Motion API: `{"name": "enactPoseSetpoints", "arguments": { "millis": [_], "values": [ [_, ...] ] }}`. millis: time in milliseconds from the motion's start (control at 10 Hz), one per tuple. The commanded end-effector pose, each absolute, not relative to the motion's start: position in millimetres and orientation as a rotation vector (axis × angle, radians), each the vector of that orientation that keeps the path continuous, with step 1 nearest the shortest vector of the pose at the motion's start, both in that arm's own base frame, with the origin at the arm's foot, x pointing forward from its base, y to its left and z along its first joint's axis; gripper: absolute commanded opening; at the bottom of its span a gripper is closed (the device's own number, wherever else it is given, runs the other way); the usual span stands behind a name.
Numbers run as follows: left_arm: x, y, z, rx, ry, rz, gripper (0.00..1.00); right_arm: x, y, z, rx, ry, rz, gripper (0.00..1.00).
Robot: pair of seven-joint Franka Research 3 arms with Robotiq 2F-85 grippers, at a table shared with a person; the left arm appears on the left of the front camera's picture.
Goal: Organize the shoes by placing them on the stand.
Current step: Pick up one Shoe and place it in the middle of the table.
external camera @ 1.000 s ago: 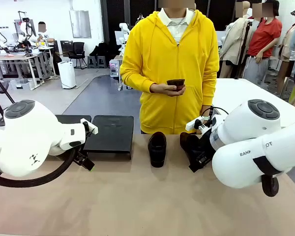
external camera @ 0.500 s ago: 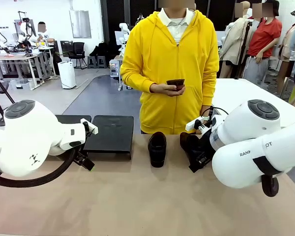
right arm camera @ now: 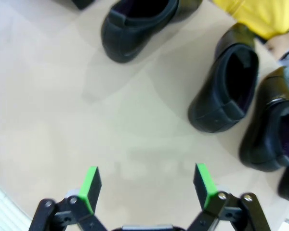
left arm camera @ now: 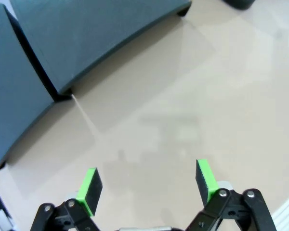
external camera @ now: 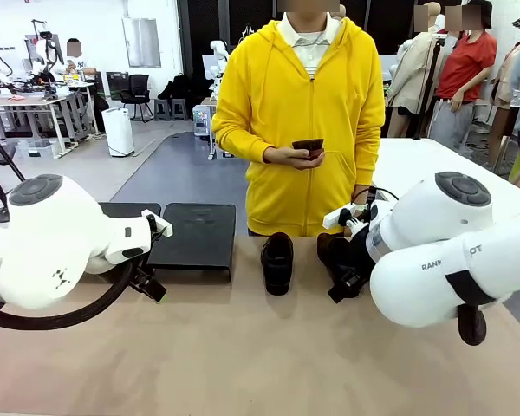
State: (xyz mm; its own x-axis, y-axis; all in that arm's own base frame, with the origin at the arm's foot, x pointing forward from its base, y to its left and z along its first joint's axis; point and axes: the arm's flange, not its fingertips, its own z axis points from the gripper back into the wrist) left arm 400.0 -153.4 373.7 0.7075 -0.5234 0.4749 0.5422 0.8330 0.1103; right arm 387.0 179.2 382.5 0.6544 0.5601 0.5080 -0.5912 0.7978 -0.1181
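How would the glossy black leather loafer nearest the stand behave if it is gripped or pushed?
The glossy black leather loafer shines, so it may be slippery. Its open upper probably yields when squeezed. It sits flat and low, so a push would likely slide it, not tip it.

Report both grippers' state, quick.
Left gripper: open, empty, over bare table beside the stand.
Right gripper: open, empty, over the table, short of the nearest shoe.

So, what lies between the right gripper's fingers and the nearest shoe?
Nothing. The right wrist view shows bare table between the right gripper and the nearest shoe.
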Motion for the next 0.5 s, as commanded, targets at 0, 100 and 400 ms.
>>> {"name": "enactPoseSetpoints", "arguments": {
  "millis": [0, 100, 400],
  "values": [
    [380, -147, 433, -0.098, -0.388, -0.38, 1.0, 357, 179, 443, 0.169, -0.519, 0.569, 1.0],
    [362, -138, 465, -0.195, -0.364, -0.349, 1.0, 332, 180, 470, 0.208, -0.5, 0.495, 1.0],
    [290, -74, 549, -0.569, -0.463, -0.326, 1.0, 247, 145, 537, 0.22, -0.533, 0.443, 1.0]
  ]
}}
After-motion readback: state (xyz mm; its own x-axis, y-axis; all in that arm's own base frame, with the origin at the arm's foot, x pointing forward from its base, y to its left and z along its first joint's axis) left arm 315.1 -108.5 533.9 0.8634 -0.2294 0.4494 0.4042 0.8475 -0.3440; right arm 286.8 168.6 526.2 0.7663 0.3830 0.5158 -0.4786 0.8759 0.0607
